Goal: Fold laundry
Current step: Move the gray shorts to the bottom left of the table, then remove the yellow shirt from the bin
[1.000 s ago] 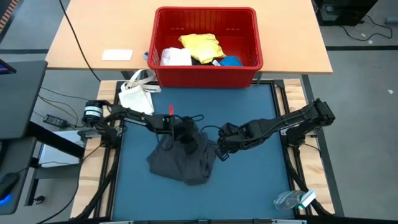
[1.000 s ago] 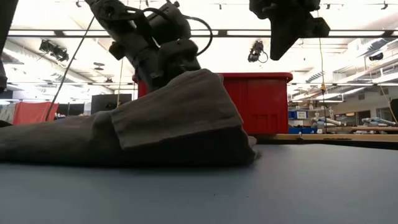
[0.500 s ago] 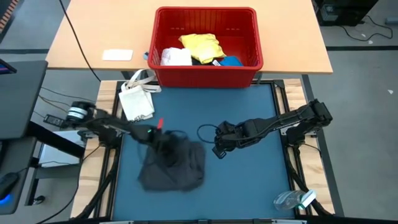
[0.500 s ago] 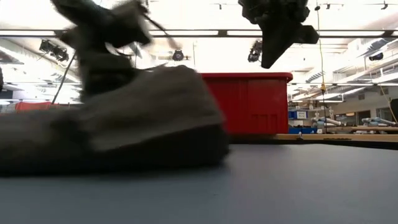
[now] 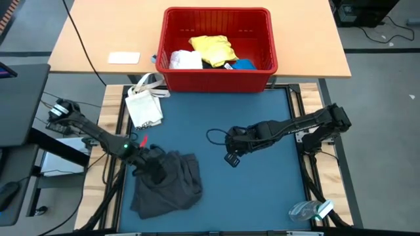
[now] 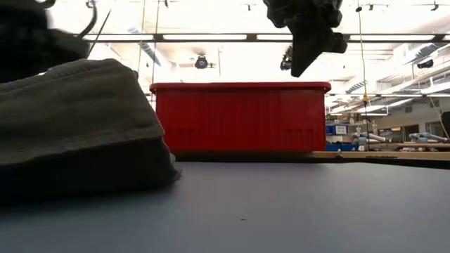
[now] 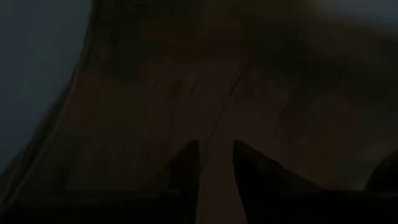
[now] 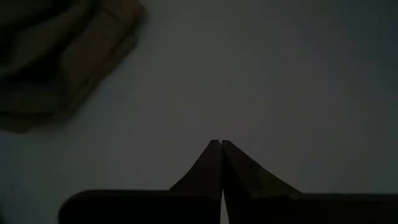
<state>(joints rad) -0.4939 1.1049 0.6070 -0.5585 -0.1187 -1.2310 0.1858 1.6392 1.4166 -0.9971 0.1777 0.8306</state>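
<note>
The dark grey garment (image 5: 167,187) lies folded on the blue mat (image 5: 262,196) near its near left corner, and bulks large at the left of the low view (image 6: 77,126). My left gripper (image 5: 154,169) is at the garment's far left part, shut on it. My right gripper (image 5: 231,158) hangs shut above the bare middle of the mat, clear of the cloth (image 6: 299,67). The yellow T-shirt (image 5: 213,47), a white cloth (image 5: 185,60) and a small blue piece (image 5: 244,64) lie in the red basket (image 5: 172,82). My left gripper pinches a raised bunch of the grey garment (image 7: 217,134) between its two fingers (image 7: 186,163), with cloth filling the gap between them. The fingers slant down from the table's left side. The rest of the garment lies folded in a compact pack on the mat.
The red basket stands on the wooden table past the mat's far edge. A small white bag (image 5: 144,105) lies at the mat's far left corner. A clear plastic item (image 5: 312,210) lies at the near right corner. The mat's right half is bare.
My left gripper has swung toward the table's left and near edges, rolling as it went. It has dragged the grey garment along the mat from the middle to the near left part. The garment has stayed folded.
</note>
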